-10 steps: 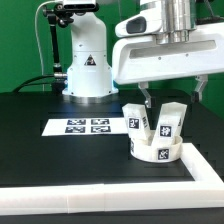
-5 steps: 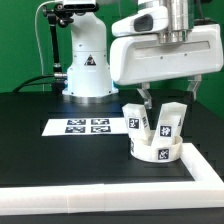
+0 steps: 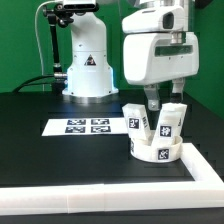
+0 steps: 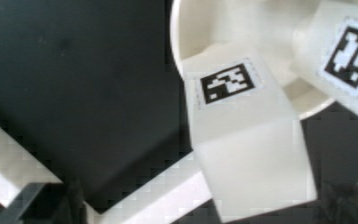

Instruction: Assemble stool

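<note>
Visible stool legs (image 3: 168, 121)

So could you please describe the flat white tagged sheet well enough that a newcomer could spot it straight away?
Start at the black table and the arm's white base at its back. Just in front of that base lies the marker board, a thin white strip flat on the table. Unlike the chunky stool standing to the exterior view's right, it is flat and carries four square tags.
</note>
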